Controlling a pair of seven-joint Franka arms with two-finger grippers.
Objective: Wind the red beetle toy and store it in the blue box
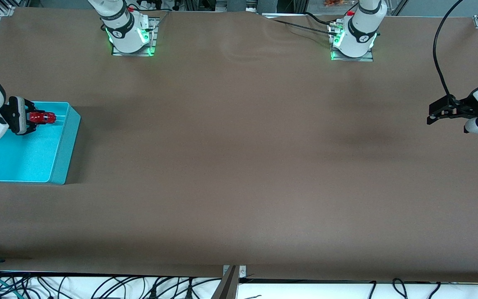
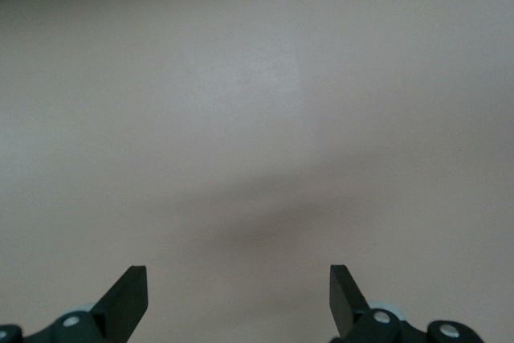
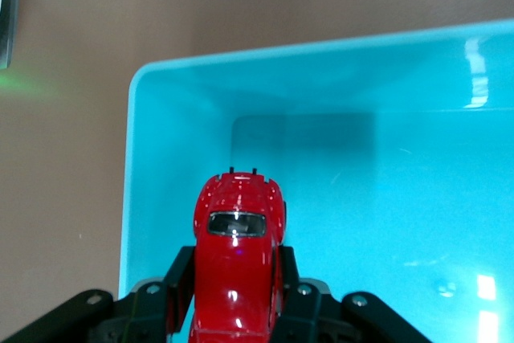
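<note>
My right gripper (image 1: pixel 31 118) is shut on the red beetle toy (image 1: pixel 42 118), a tiny glossy red car with dark windows. It holds the toy over the part of the blue box (image 1: pixel 62 143) that lies farthest from the front camera. In the right wrist view the toy (image 3: pixel 238 263) sits between the black fingers (image 3: pixel 178 277), above the box's turquoise floor (image 3: pixel 385 198). My left gripper (image 1: pixel 432 115) is open and empty, waiting above the table at the left arm's end. In the left wrist view its fingertips (image 2: pixel 128 295) stand wide apart over bare brown table.
The brown table (image 1: pixel 239 166) carries only the box, which stands at the right arm's end. The arm bases (image 1: pixel 129 37) stand along the edge farthest from the front camera. Cables hang below the edge nearest that camera.
</note>
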